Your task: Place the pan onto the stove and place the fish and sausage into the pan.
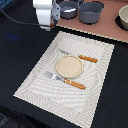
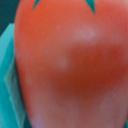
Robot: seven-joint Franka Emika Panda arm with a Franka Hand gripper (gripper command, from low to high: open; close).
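The blue-grey pan sits on the pinkish-brown stove at the back, next to a larger grey pot. My gripper hangs just off the stove's end on the exterior view's left, close to the pan. Its fingertips do not show clearly. In the wrist view the glossy red tomato fills almost the whole picture, very close to the camera, with a teal surface beside it. No fingers show there, so I cannot tell if the tomato is held. The fish is out of view.
A striped off-white placemat lies in front of the stove with a round tan plate, a wooden-handled fork and a knife. Another pot stands at the exterior view's right edge. A black cable runs behind the arm.
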